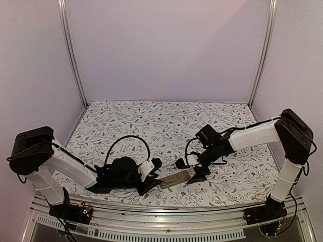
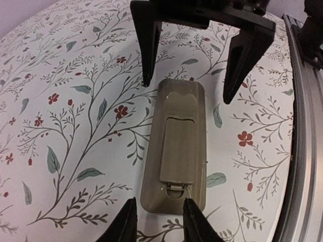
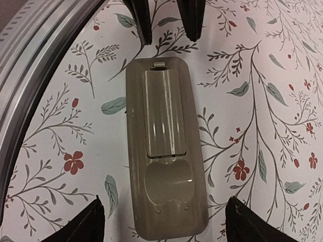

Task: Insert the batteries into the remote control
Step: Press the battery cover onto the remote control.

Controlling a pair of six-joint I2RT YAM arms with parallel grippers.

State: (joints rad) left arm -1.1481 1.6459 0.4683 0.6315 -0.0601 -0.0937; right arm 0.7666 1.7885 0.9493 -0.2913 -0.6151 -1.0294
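One remote control (image 2: pixel 175 146) on the floral cloth (image 1: pixel 151 121), near the front edge. It lies back up, the tan-grey side showing. It sits roughly between the two arms, long axis running from one gripper to the other.

One battery cover (image 3: pixel 164 113), fitted into the back of the remote. Its small latch tab is at the end nearest the left arm.

Two grippers, both low over the table, one at each end of the remote.

Left gripper (image 3: pixel 168 35): jaws part open, gap narrower than the remote is wide, holding nothing. The right wrist view shows the two finger tips just off the latch end, with a sliver of cloth between them and the casing.

Right gripper (image 2: pixel 187 92): jaws spread wide, well wider than the remote, holding nothing. Its two fingers (image 2: pixel 146 45) stand one on each side of the rounded end. Whether either tip touches the casing, cannot tell.

One metal rail (image 1: pixel 166 212) runs along the near edge of the table, beside the remote in both wrist views
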